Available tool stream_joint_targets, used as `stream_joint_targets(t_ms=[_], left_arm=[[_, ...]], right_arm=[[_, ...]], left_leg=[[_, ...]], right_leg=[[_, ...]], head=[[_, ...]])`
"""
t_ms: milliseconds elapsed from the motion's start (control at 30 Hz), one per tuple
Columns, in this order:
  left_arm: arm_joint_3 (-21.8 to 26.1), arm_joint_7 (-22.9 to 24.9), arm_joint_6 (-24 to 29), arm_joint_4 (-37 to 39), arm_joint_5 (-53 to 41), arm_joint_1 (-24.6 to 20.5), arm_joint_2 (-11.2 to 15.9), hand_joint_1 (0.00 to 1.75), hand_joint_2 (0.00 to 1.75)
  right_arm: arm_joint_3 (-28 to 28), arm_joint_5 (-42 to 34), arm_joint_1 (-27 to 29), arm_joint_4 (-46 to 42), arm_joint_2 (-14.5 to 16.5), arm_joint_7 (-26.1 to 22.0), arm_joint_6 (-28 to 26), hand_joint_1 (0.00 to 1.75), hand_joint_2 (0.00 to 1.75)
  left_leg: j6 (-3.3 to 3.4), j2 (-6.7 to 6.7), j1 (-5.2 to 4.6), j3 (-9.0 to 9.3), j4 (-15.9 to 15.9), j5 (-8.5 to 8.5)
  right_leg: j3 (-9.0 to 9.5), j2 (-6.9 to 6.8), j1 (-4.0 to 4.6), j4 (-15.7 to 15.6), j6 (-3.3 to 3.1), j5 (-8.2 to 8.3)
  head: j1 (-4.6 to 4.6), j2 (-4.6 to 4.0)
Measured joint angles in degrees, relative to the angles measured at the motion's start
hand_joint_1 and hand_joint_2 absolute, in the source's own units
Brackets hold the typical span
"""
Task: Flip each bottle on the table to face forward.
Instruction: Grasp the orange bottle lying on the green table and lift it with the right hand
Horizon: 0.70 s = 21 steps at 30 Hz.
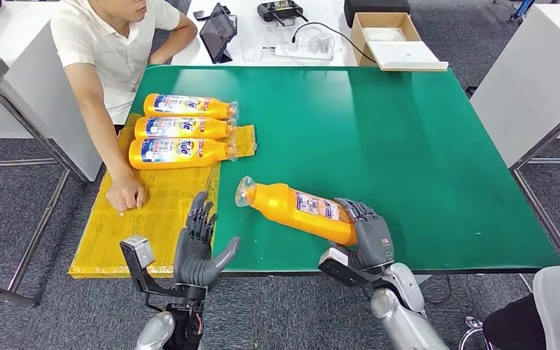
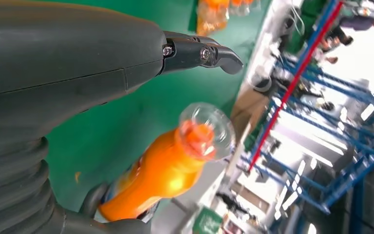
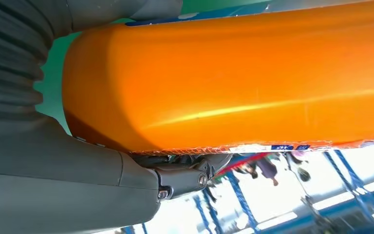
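Observation:
An orange bottle (image 1: 297, 209) with a clear cap lies tilted over the near middle of the green table (image 1: 408, 146), cap toward my left. My right hand (image 1: 366, 235) grips its base end; the right wrist view shows the orange bottle body (image 3: 233, 78) against the palm. My left hand (image 1: 198, 251) is upright at the table's near edge, fingers spread, holding nothing, a short way from the cap. In the left wrist view the bottle's cap (image 2: 205, 130) faces the camera beyond the left hand's fingers (image 2: 199, 52). Three more orange bottles (image 1: 182, 130) lie side by side at the far left.
A person sits at the table's left side, one hand (image 1: 127, 192) resting on a yellow sheet (image 1: 138, 226) that overhangs the left edge. A cardboard box (image 1: 390, 40), a tablet and cables lie on a white desk behind.

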Motion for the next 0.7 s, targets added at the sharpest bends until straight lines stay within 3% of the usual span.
stream_joint_targets(t_ms=[333,700], left_arm=[[-2.8,-3.4,-5.1,-2.2,0.0,1.1,0.4,0.0,1.75],[-4.0,-3.6,-8.8,-4.0,3.0,0.6,1.6,0.0,1.75]], right_arm=[[3.9,-1.2,1.5,-6.0,0.8,-0.1,1.0,1.75,1.75],[8.0,-5.4,1.7,-5.9,3.4,-3.3,3.1,1.75,1.75]], left_leg=[[0.0,0.0,0.01,-0.14,0.0,-0.01],[-0.01,-0.04,0.03,-0.17,0.0,0.0]], right_leg=[[-0.15,0.0,0.01,0.0,0.0,0.0],[-0.15,-0.05,0.02,0.0,0.0,-0.01]], head=[[-0.01,0.01],[0.01,0.0]])
